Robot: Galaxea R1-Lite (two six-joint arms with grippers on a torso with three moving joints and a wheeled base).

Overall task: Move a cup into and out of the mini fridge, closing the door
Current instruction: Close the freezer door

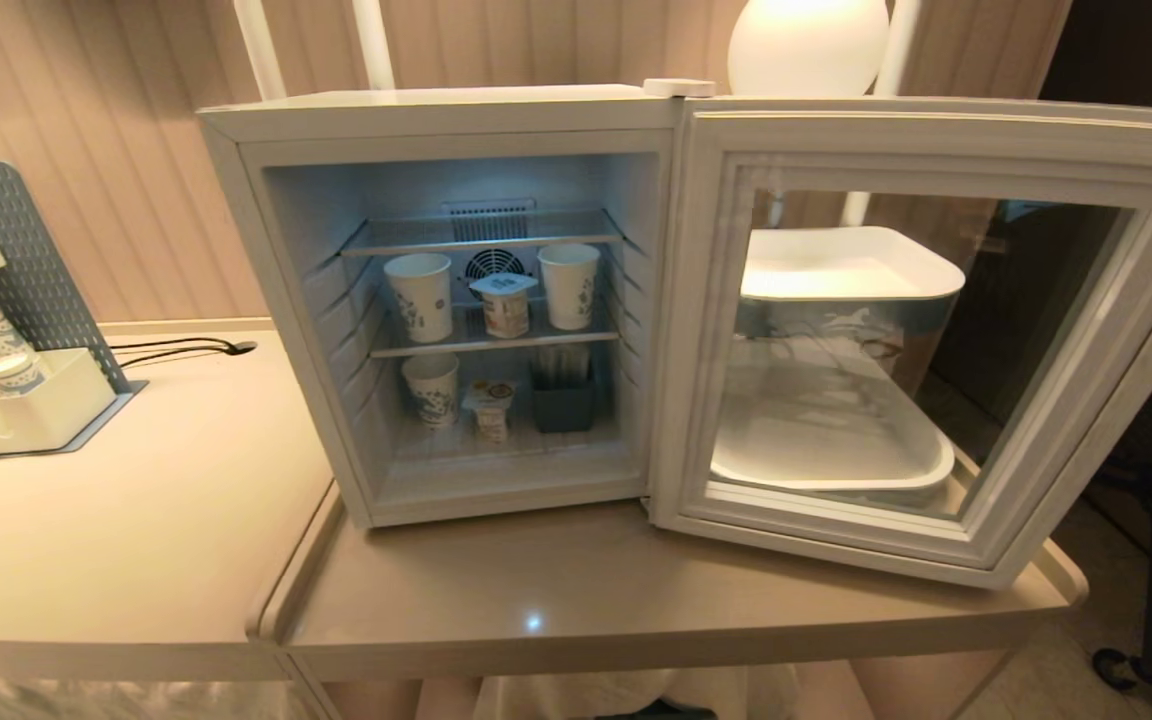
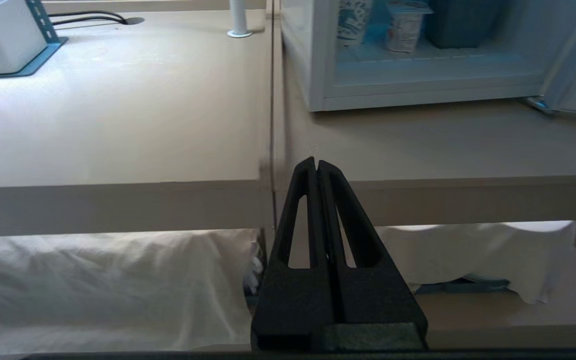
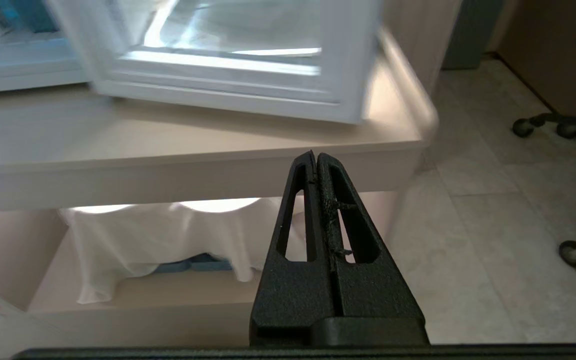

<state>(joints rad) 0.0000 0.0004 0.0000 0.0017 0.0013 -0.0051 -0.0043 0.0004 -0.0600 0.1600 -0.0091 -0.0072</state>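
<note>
Looking at progress: you're at or near the start; nothing is in hand and both arms are moving.
Fridge: the white box-shaped mini fridge (image 1: 436,300) sits on the beige tabletop (image 1: 636,600), interior lit.
Door: its pale-framed glass door (image 1: 916,340) stands swung wide to the robot's right, so closing is still ahead of you.
Cups: two white patterned paper cups (image 1: 419,296) (image 1: 569,285) on the middle wire shelf, one more (image 1: 432,389) on the fridge floor; further cups sit in the white organiser tray (image 1: 16,410) far left on the table.
Which cup moves: can't tell from here.
Left gripper: the black left gripper (image 2: 316,165) has its jaws pressed together, empty, held below and in front of the table edge, pointing at the fridge's lower left corner.
Right gripper: the black right gripper (image 3: 316,157) is likewise fully closed and empty, low before the table edge under the open door.
Left to do: pick, cup transfer in and out, door shut.
</note>
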